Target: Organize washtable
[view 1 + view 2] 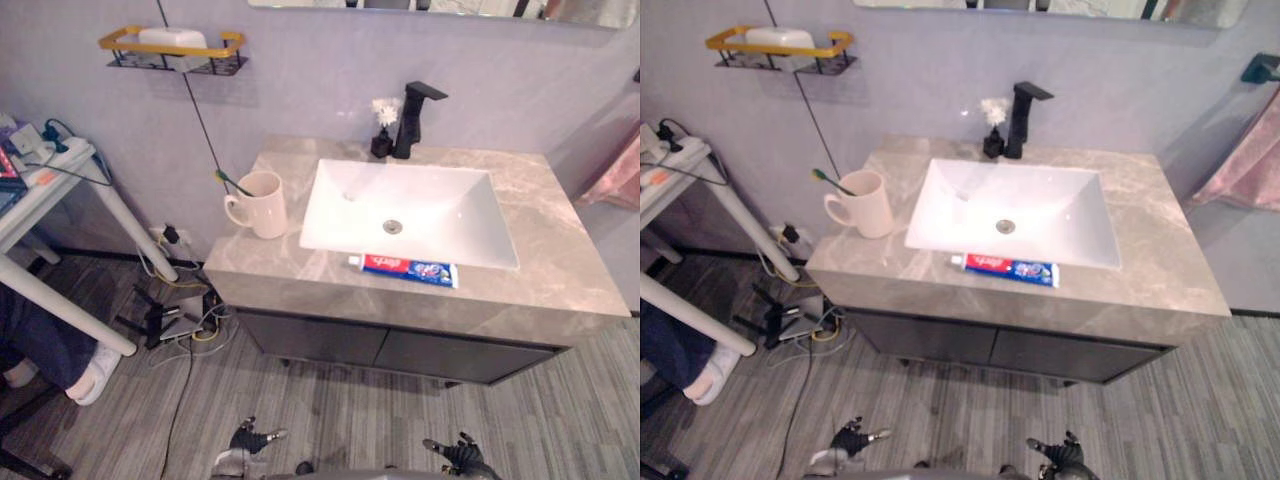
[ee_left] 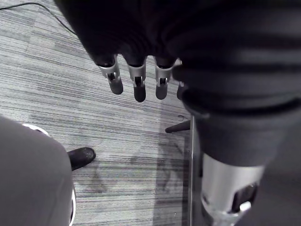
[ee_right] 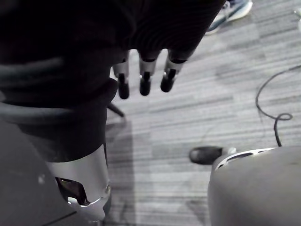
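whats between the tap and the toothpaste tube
The white sink basin, its drain about midway, lies between the black tap and the toothpaste tube; both eye views show it.

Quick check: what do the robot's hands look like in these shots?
Both alike: left hand and right hand have slim silver fingers with dark rounded tips, a black ribbed cover over back and wrist, and a thicker silver thumb.

Soft, even light from above, perhaps; the white sink [image 1: 440, 225] shines brightly, the table [image 1: 560, 280] casts a dim shadow on the near floor [image 1: 560, 420].
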